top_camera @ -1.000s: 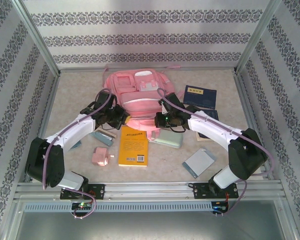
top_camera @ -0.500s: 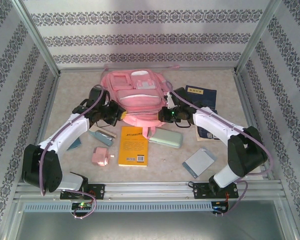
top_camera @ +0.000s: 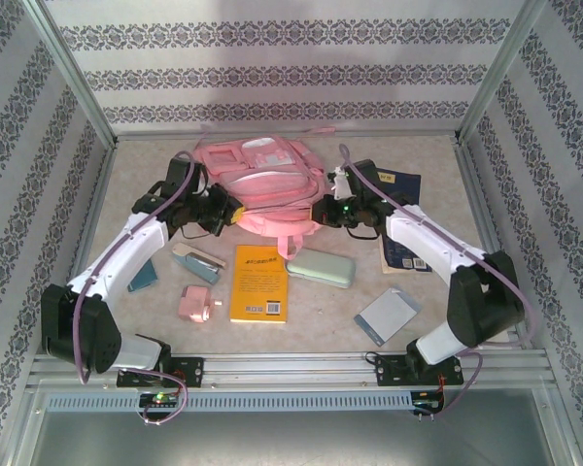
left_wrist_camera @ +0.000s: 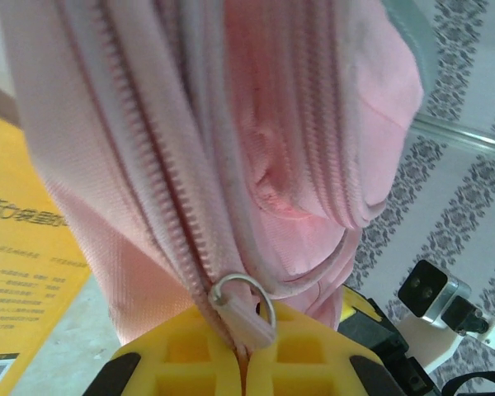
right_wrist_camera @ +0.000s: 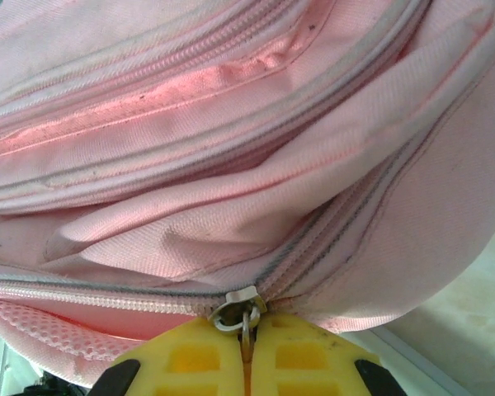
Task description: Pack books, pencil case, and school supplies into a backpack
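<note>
The pink backpack lies at the back middle of the table, its near end raised between both grippers. My left gripper is shut on a pink zip pull with a metal ring; its yellow fingers meet under it. My right gripper is shut on a metal zip pull at the seam. The yellow book and the mint pencil case lie in front of the backpack. Navy books lie at the right, partly under the right arm.
A pink boxy item, a teal piece and a small grey-blue tool lie at the near left. A thin grey-blue pad lies at the near right. Patterned walls and a metal frame close in the table.
Both grippers have moved toward the back wall with the zip pulls still held. The backpack's near end has risen and slid back, uncovering more of the yellow book and the pencil case.
</note>
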